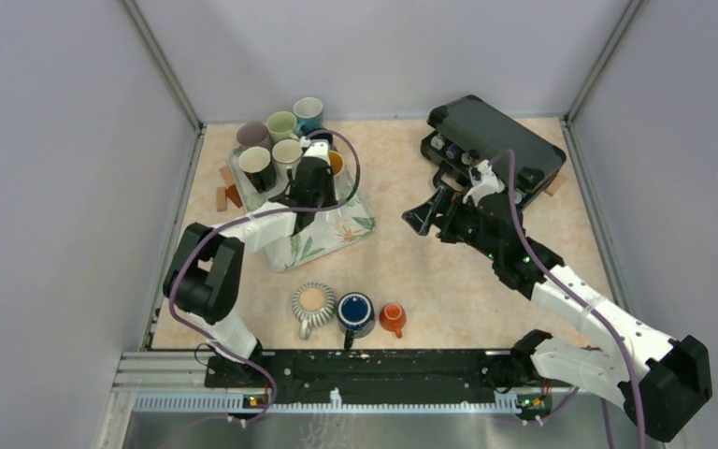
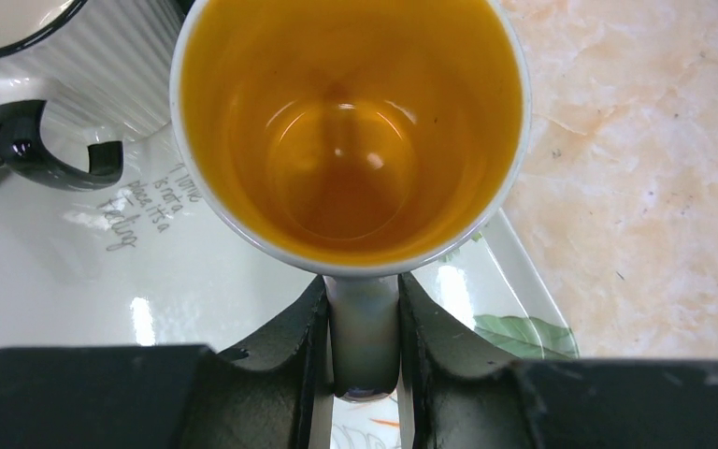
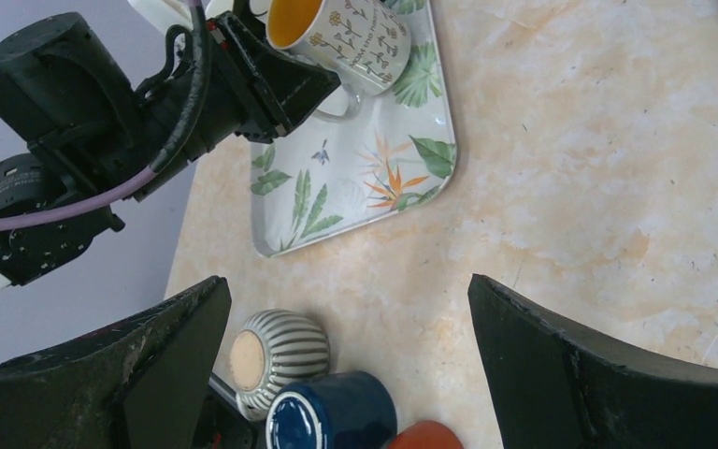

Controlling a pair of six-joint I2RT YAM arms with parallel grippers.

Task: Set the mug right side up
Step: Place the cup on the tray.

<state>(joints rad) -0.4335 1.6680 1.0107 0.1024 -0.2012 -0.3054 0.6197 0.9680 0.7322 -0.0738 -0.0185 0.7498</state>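
Note:
A white mug [image 2: 351, 131] with an orange inside and a plant pattern stands mouth up over the right part of the leaf-printed tray [image 2: 196, 290]. My left gripper [image 2: 363, 351] is shut on its handle [image 2: 363, 323]. In the top view the mug [image 1: 337, 164] shows just beyond the left gripper [image 1: 316, 178]. In the right wrist view the mug [image 3: 341, 33] looks slightly tilted, and I cannot tell whether it touches the tray. My right gripper [image 3: 351, 365] is open and empty, above the table's middle.
Several other mugs [image 1: 280, 140] stand at the back of the tray [image 1: 337, 234]. A striped mug [image 1: 313, 301], a blue mug [image 1: 356, 311] and a small orange mug [image 1: 393, 318] sit near the front edge. A black case [image 1: 495, 150] lies at the back right.

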